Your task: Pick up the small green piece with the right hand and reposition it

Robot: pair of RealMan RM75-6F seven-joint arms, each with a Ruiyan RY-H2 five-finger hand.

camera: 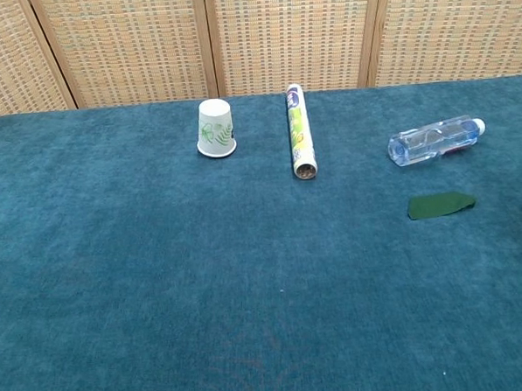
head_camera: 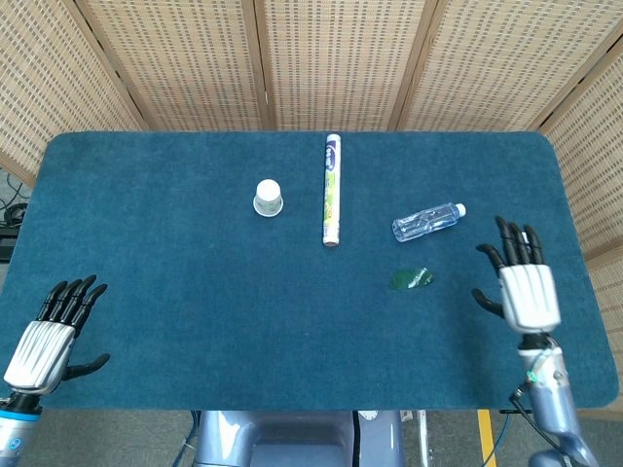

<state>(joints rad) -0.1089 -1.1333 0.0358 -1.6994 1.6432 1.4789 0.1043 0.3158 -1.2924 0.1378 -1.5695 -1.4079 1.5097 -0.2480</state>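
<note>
While both hands are raised near the front edge of the blue tabletop (head_camera: 175, 292), neither one is holding anything: the right hand (head_camera: 527, 292) is over at the right side with its fingers spread and pointing toward the far edge, and the left hand (head_camera: 46, 336) is at the front left corner, fingers apart too, so both are basically released. The small green piece (head_camera: 412, 279) lies flat on the cloth on its own, well clear of the right hand, which is off to its right; the chest view shows the green piece (camera: 440, 204) as a flat leaf-ish shape with nothing touching it. Just behind it, toward the far side, a clear plastic bottle (head_camera: 427, 222) lies on its side with its white cap pointing right. Further left, near the middle, a long tube (head_camera: 332, 189) with a printed label lies lengthwise, running from the far edge toward the front, its open end facing the camera in the chest view. A white paper cup (head_camera: 268, 197) stands upside down just left of that tube, apart from it. Neither hand shows in the chest view. Woven wicker-style panels (head_camera: 321, 58) stand behind the tabletop.
</note>
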